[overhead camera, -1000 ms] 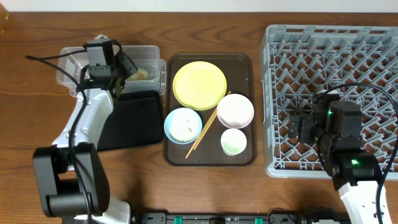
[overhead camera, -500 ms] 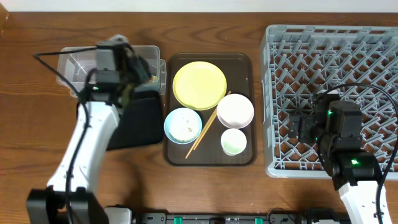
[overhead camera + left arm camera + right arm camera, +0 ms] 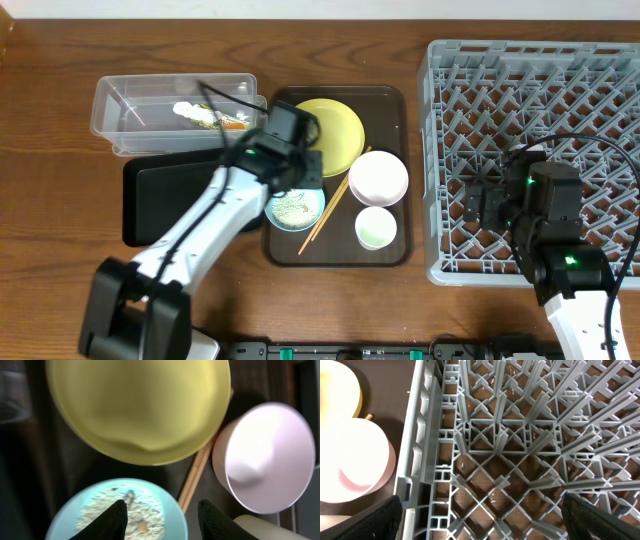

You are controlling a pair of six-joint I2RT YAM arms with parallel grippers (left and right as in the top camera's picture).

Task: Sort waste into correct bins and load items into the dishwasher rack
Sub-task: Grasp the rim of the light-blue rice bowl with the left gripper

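Half open and empty, left end effector [image 3: 164, 519] hangs above round light blue rice bowl [image 3: 67, 515]; a rim grasp seems next. Right end effector [image 3: 482, 522]: wide.

Left tool [image 3: 162, 517] seemingly half-open; right tool [image 3: 482, 520] wide.

You can read no text, label, brand, number or sign in any view. The dishwasher rack [image 3: 520, 70], the clear tub [image 3: 120, 110] and the black tray [image 3: 145, 190] carry no legible marking.
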